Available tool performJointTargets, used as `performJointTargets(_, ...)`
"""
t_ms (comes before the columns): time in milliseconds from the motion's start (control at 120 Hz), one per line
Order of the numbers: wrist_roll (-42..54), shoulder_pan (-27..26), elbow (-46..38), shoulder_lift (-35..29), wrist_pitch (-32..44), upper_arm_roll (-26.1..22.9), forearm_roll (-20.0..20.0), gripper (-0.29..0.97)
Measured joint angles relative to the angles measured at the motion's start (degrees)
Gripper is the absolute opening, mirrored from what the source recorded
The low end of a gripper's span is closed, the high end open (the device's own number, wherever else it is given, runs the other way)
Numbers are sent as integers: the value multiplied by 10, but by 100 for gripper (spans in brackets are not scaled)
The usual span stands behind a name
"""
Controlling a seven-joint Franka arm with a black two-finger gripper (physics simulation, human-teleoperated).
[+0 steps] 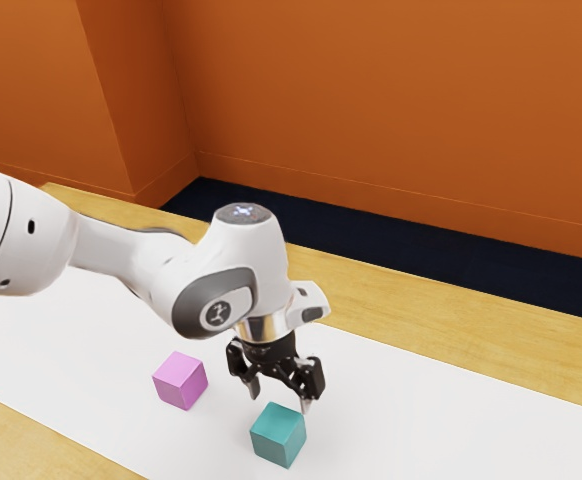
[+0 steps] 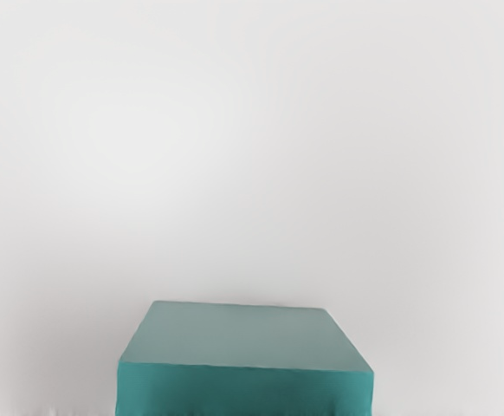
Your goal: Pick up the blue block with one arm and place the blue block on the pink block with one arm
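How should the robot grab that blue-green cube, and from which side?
Probably from straight above, pinching two opposite side faces of the blue block. It sits flat on the white mat, top level and sides upright, with the pink block well apart. The open gripper hangs just over it.
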Motion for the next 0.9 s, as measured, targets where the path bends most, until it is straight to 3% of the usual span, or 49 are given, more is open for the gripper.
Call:
performJointTargets(658,-23,-25,-45,-2,38,1,9,61)
performJointTargets(900,-20,-26,-45,13,46,1,37,60)
